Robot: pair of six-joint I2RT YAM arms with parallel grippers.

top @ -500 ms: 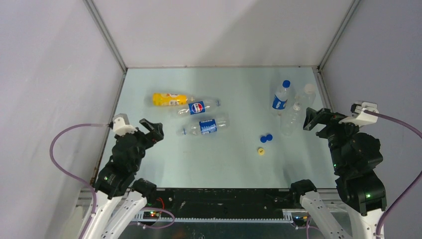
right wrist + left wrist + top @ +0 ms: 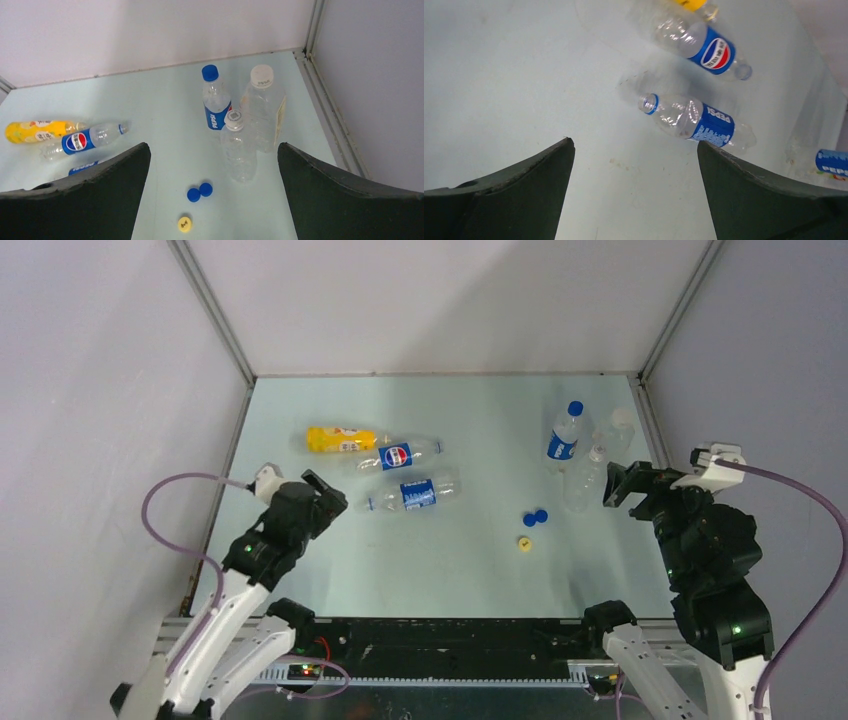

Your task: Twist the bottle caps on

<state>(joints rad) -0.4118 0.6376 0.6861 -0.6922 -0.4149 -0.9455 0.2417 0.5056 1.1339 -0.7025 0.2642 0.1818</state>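
Note:
Three uncapped bottles lie on their sides at the back left: a yellow-orange bottle [image 2: 338,439], a Pepsi-labelled bottle [image 2: 400,454] and a second Pepsi-labelled bottle [image 2: 412,492]. Two blue caps [image 2: 535,517] touch each other, with a yellow cap [image 2: 524,543] just in front. My left gripper [image 2: 325,498] is open and empty, left of the nearer Pepsi bottle [image 2: 691,120], whose open neck points toward it. My right gripper [image 2: 615,485] is open and empty, above and to the right of the blue caps [image 2: 199,192] and the yellow cap [image 2: 184,224].
Three bottles stand at the back right: a capped Pepsi bottle [image 2: 215,102], a larger clear bottle with a white cap [image 2: 262,110] and a smaller clear one [image 2: 239,150] close beside my right gripper. Grey walls enclose the table on three sides.
My left arm has lowered and turned its gripper. My right gripper has shifted slightly left. Bottles and caps have not moved.

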